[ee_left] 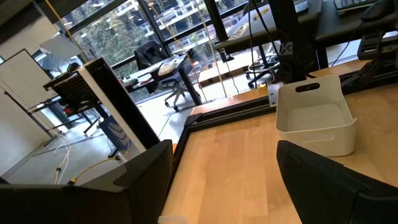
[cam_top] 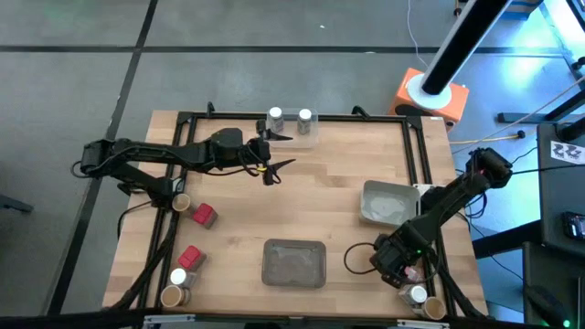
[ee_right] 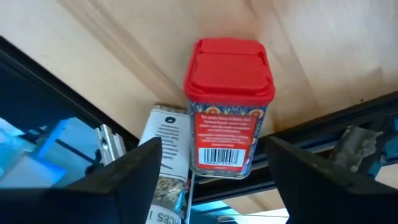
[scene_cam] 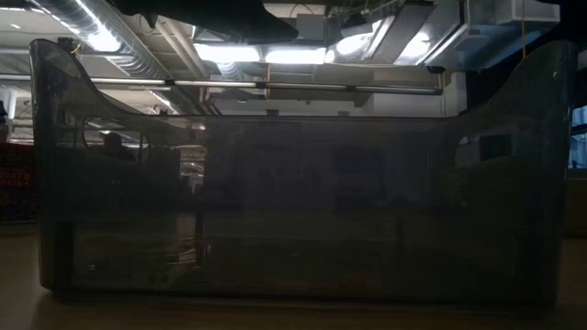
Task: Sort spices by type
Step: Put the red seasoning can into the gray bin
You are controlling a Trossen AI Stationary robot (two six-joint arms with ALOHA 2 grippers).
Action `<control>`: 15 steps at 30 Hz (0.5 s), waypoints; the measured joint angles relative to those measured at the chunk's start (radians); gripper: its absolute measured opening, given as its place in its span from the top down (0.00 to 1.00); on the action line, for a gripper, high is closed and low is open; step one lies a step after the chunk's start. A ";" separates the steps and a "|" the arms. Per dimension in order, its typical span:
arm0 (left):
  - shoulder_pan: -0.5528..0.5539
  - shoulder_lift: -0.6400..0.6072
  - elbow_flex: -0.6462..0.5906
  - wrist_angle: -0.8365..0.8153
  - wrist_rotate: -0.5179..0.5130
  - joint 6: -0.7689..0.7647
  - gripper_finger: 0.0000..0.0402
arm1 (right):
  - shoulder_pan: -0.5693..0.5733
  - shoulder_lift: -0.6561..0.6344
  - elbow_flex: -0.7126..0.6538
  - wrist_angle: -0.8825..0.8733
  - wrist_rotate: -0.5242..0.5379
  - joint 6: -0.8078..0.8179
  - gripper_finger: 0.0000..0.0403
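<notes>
Broadly, the wooden bench carries two grey trays and scattered spices. Right claw hangs released, fingers spread either side of a red-capped spice pack at the bench's near right corner. Left claw hovers released beside two white-capped jars.

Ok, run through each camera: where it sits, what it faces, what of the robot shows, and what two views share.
High: overhead, straight down on the table; both arms show.
Low: table height, facing a clear tray's wall; the left pincer shows at the top edge.
Left wrist: past the open left pincer toward a white bin.
Right wrist: past the open right pincer onto a red spice box.
Shared: the white bin shows in the high and left wrist views.
</notes>
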 joint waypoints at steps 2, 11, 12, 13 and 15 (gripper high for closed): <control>0.000 0.000 0.000 0.000 0.000 0.000 0.31 | 0.006 0.013 0.000 0.001 0.004 0.000 0.28; 0.000 0.000 0.000 0.000 0.000 -0.004 0.31 | 0.011 0.081 0.000 0.001 0.051 -0.025 0.28; 0.000 0.000 0.000 0.000 0.000 -0.004 0.31 | 0.011 0.089 0.000 0.002 0.051 -0.028 0.28; 0.000 0.000 0.000 0.000 0.000 -0.004 0.31 | 0.011 0.096 0.000 0.000 0.051 -0.030 0.28; 0.000 0.000 0.000 0.000 0.000 -0.004 0.31 | 0.011 0.106 0.000 0.001 0.051 -0.035 0.30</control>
